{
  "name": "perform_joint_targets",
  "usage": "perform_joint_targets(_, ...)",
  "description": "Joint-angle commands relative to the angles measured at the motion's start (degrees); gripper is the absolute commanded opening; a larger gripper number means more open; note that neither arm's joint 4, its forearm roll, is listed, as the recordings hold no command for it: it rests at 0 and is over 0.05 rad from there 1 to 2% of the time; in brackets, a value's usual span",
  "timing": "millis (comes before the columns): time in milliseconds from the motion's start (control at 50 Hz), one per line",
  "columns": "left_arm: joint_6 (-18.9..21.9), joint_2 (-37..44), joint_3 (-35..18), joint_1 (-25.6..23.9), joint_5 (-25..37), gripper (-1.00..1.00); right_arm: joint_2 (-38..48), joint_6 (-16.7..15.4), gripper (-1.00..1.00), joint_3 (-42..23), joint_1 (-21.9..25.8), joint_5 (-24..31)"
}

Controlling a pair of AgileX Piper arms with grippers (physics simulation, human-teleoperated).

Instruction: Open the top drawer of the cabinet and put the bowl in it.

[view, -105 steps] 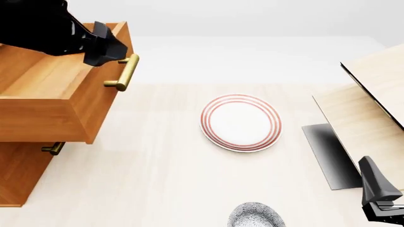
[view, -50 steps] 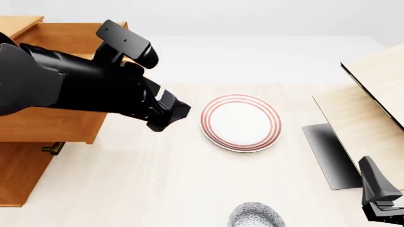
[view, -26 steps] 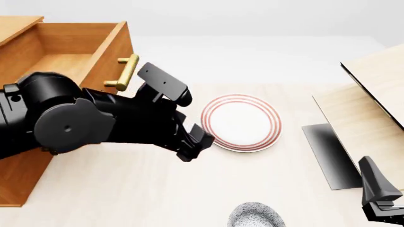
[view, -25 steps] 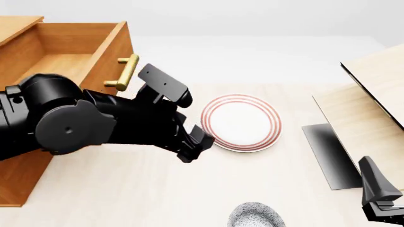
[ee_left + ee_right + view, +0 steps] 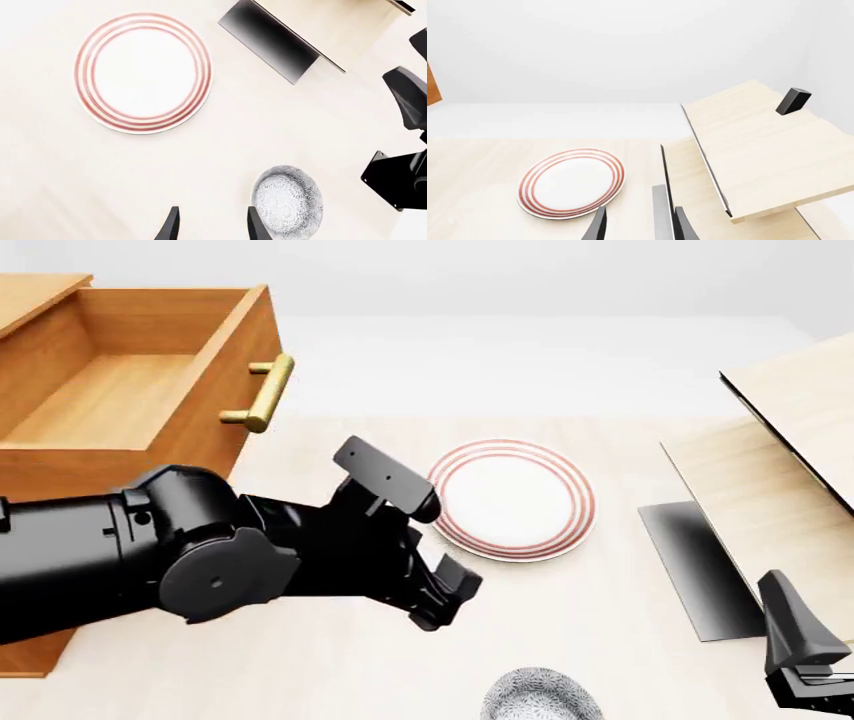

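The cabinet [image 5: 40, 610] stands at the far left, and its top drawer [image 5: 127, 405] is pulled out and has nothing in it. Its brass handle [image 5: 266, 392] is free. The speckled bowl [image 5: 539, 696] sits upright on the table at the near edge, also seen as the bowl [image 5: 287, 201] in the left wrist view. My left gripper [image 5: 447, 602] hovers open and holds nothing, above the table between the plate and the bowl; its fingertips [image 5: 171, 226] are beside the bowl, apart from it. My right gripper [image 5: 787, 620] waits open at the near right.
A white plate [image 5: 510, 499] with red rings lies mid-table. A pale light-wood structure [image 5: 781, 470] with a dark panel [image 5: 697, 565] takes up the right side. A lower drawer's handle [image 5: 114, 552] is fully hidden behind my left arm.
My left arm has left the drawer handle and swung down and right across the table toward the bowl. The drawer stays open. The right arm has not moved.
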Motion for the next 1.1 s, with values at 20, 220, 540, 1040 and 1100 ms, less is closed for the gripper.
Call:
perform_joint_targets(20, -2.15, 3.37, 1.00, -2.36, -3.84, 1.00, -0.07, 0.00, 1.00, 0.10, -0.01, -0.04)
perform_joint_targets(220, -3.67, 5.69, 0.11, -4.10, -5.52, 1.00, -0.06, -0.01, 1.00, 0.10, 0.00, -0.04)
perform_joint_targets(540, -4.34, 8.40, -0.23, -5.56, -6.91, 1.00, -0.07, 0.00, 1.00, 0.10, 0.00, -0.04)
perform_joint_targets(1040, -7.88, 14.66, -0.80, -8.20, -11.39, 1.00, -0.07, -0.01, 1.00, 0.10, 0.00, -0.04)
perform_joint_targets(1100, -8.33, 15.26, -0.76, -8.44, -11.89, 1.00, -0.06, 0.00, 1.00, 0.10, 0.00, -0.04)
